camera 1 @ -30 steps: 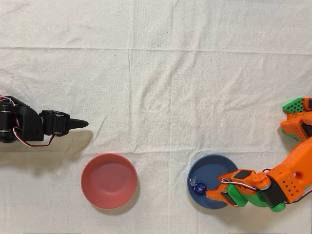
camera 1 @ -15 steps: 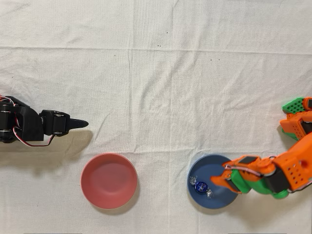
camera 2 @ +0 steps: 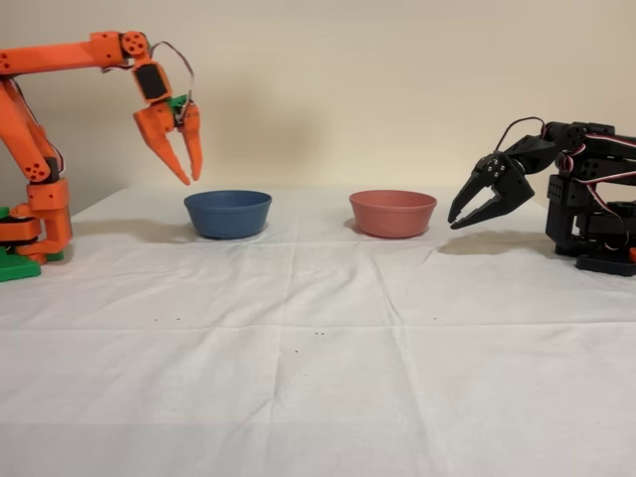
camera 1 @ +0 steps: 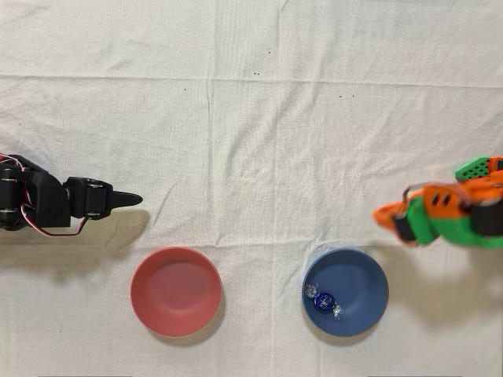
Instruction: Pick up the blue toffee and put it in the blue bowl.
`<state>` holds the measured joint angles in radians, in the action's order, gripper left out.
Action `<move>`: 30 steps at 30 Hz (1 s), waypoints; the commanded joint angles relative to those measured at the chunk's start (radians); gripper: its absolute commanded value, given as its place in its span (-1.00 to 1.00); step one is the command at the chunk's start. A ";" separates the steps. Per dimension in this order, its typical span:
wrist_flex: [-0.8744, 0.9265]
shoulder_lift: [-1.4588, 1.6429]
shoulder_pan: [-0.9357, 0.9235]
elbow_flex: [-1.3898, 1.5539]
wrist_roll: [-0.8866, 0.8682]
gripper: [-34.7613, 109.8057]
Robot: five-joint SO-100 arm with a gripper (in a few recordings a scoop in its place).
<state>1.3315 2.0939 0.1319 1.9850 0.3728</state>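
The blue toffee [camera 1: 323,299] lies inside the blue bowl [camera 1: 363,276], left of the bowl's centre, its clear twisted ends sticking out. In the fixed view the blue bowl [camera 2: 228,214] stands at the left, and its wall hides the toffee. My orange gripper [camera 1: 383,217] is raised off the table, above and to the right of the bowl in the overhead view and blurred by motion. In the fixed view the gripper [camera 2: 192,180] hangs above the bowl's left rim, fingers pointing down, slightly open, with nothing between them.
A pinkish-red bowl [camera 1: 175,290] stands left of the blue one in the overhead view, pinkish-red bowl [camera 2: 393,213] on the right in the fixed view. The idle black arm [camera 1: 63,204] rests at the left edge. A white wrinkled cloth [camera 1: 251,141] covers the table.
The gripper has let go of the toffee, which now lies in the blue bowl. The arm has lifted and pulled back up and to the right, away from the bowl.
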 commanded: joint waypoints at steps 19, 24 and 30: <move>-0.419 0.782 -0.086 0.742 -0.150 -0.52; -0.462 0.850 -0.086 0.850 -0.152 -0.52; -0.474 0.934 -0.083 0.969 -0.227 -0.52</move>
<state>0.8698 2.9637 0.0291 2.9330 0.1687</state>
